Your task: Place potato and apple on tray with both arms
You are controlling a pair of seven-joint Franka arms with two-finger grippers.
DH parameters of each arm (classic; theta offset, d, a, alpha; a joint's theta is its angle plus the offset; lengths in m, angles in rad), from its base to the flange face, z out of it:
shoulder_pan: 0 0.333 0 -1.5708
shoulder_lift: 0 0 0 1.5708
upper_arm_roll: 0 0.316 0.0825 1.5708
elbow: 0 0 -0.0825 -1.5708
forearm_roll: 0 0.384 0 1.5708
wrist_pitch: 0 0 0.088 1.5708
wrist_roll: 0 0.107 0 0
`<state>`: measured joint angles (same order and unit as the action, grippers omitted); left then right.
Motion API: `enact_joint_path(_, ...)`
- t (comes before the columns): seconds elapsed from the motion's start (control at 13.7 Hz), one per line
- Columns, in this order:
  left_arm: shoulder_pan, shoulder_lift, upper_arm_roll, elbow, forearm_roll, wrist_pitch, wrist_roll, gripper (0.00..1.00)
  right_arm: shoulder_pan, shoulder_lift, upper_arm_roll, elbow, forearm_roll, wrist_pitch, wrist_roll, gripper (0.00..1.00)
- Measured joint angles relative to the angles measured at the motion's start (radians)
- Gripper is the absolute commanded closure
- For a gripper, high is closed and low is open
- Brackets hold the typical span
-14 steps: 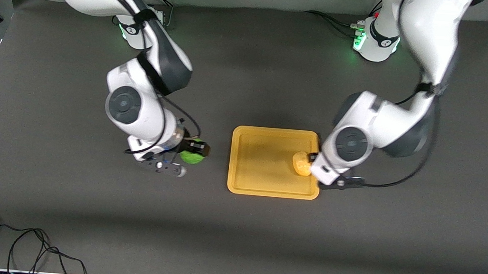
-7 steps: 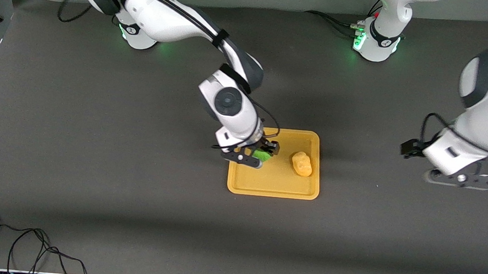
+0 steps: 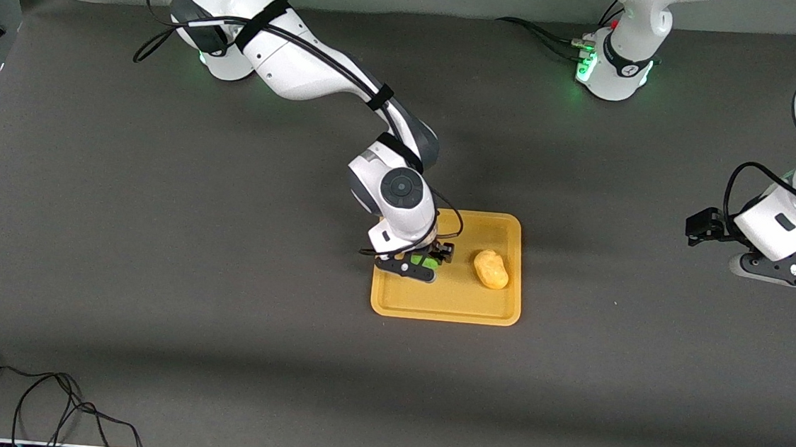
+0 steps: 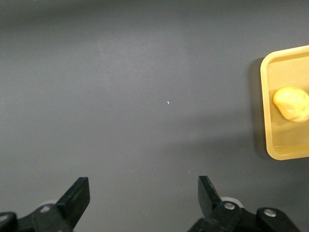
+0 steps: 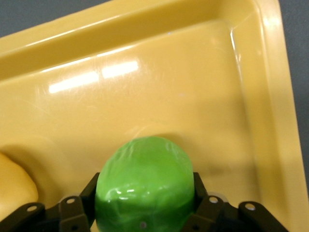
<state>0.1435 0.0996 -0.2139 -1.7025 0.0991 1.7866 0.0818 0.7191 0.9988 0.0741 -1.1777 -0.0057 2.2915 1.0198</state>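
Observation:
The yellow-orange tray (image 3: 444, 309) lies mid-table. The potato (image 3: 491, 268) rests on it, toward the left arm's end; it also shows in the left wrist view (image 4: 291, 103) with the tray (image 4: 268, 111). My right gripper (image 3: 429, 260) is over the tray's part toward the right arm's end, shut on the green apple (image 3: 425, 260). In the right wrist view the apple (image 5: 145, 186) sits between the black fingers (image 5: 199, 189), just above the tray floor (image 5: 159, 96). My left gripper (image 4: 144, 199) is open and empty, over bare table off the tray toward the left arm's end (image 3: 703, 230).
A black cable loop (image 3: 36, 401) lies on the mat near the front edge at the right arm's end. The arm bases (image 3: 613, 63) stand along the edge farthest from the front camera. The grey mat surrounds the tray.
My right gripper carried the apple from the bare mat over onto the tray and lowered. My left gripper let go of the potato on the tray and drew back off it.

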Motion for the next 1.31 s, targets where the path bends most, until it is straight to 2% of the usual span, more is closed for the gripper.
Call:
enact_joint_path(0.22, 0.000, -0.023, 0.000, 0.001, -0.001, -0.001, 0.000, 0.00, -0.003, 0.000, -0.020, 0.003, -0.005, 0.000, 0.000, 0.75)
enact_joint_path(0.29, 0.000, -0.027, 0.000, 0.001, -0.001, -0.001, 0.000, 0.00, -0.004, 0.000, -0.024, 0.003, -0.006, -0.001, 0.000, 0.65)
enact_joint_path(0.36, 0.000, -0.028, 0.000, 0.000, -0.001, -0.001, 0.000, 0.00, -0.004, 0.000, -0.024, 0.003, -0.006, -0.001, 0.000, 0.37)
enact_joint_path(0.44, 0.000, -0.028, 0.000, 0.000, -0.001, -0.001, 0.000, 0.00, -0.003, 0.000, -0.025, 0.003, -0.007, -0.001, 0.000, 0.01)
enact_joint_path(0.87, 0.001, -0.028, -0.001, -0.001, -0.001, -0.006, 0.001, 0.00, -0.004, -0.028, -0.031, 0.042, -0.010, -0.038, 0.002, 0.00)
enact_joint_path(1.17, 0.001, -0.028, -0.001, -0.002, -0.001, -0.006, 0.004, 0.00, -0.054, -0.201, -0.064, 0.044, -0.011, -0.254, -0.027, 0.00)
enact_joint_path(1.31, 0.002, -0.028, -0.001, -0.002, -0.001, -0.006, 0.007, 0.00, -0.118, -0.324, -0.067, -0.021, -0.011, -0.319, -0.142, 0.00)
